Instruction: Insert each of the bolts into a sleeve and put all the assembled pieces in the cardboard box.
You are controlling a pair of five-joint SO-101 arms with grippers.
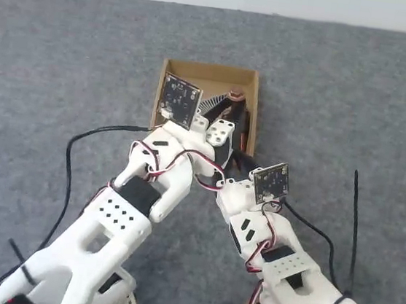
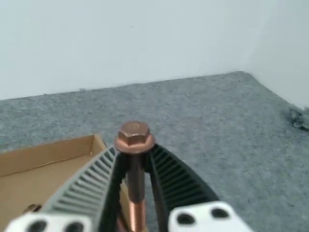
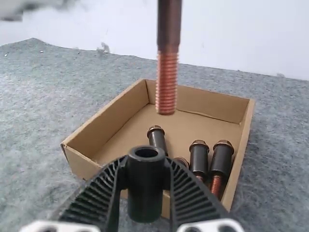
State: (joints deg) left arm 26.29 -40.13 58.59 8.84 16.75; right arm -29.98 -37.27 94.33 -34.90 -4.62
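Grey carpet [image 1: 355,103] laid under cardboard box [image 3: 203,104]; several assembled pieces [image 3: 199,157] kept inside. Bolt [image 2: 134,137] clenched above box by left gripper [image 2: 134,155]; sleeve [image 3: 145,193] grasped by right gripper [image 3: 146,166].

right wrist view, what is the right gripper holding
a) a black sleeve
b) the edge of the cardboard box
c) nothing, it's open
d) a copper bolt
a: the right gripper is shut on a black sleeve with its hole showing, and the bolt is not yet in it.
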